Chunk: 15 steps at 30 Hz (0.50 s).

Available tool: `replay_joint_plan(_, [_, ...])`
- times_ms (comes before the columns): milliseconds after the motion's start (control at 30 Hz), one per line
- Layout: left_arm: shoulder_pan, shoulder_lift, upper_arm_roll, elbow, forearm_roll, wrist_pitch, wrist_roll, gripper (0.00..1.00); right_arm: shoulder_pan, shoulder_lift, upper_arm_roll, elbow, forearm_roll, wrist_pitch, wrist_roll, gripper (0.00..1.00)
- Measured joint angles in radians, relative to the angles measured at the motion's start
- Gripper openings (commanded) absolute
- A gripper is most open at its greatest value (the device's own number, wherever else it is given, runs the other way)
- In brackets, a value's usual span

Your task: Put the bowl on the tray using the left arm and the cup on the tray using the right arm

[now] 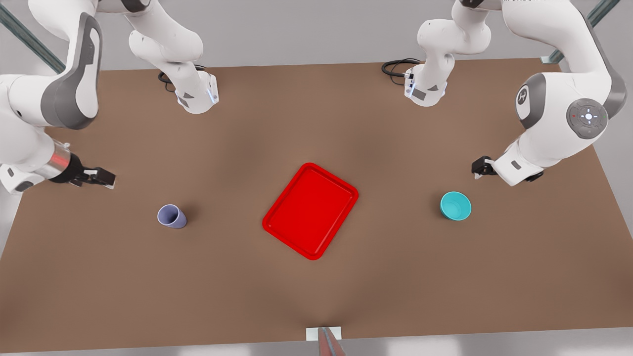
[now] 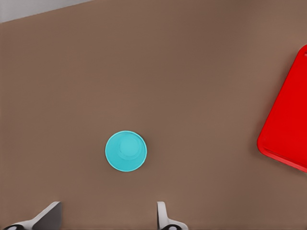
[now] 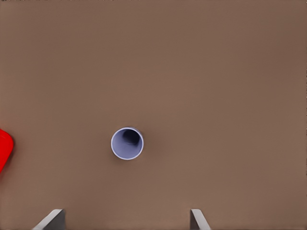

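Tray (image 1: 310, 210) cut off in both wrist views; bowl (image 1: 455, 205), cup (image 1: 171, 216) whole.

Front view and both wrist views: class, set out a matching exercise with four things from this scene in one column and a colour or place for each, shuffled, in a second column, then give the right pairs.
Things:
1. bowl
2. cup
3. tray
4. left gripper

Descriptions:
A. red, in the middle of the table
B. lavender, on the front view's left
C. open, above the table beside the teal item
D. turquoise, on the front view's right

Pairs: 1-D, 2-B, 3-A, 4-C
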Motion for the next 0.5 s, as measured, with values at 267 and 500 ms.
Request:
replay_joint_plan(267, [0.048,0.172,0.097,-0.337,-0.125,0.472,-0.065,1.00,0.014,0.021,0.001,0.017,0.000,0.020,0.000,1.00])
replay_joint_plan(500, [0.110,0.242,0.096,-0.456,-0.191,0.604,-0.026,1.00,0.018,0.024,0.003,0.028,0.001,0.020,0.000,1.00])
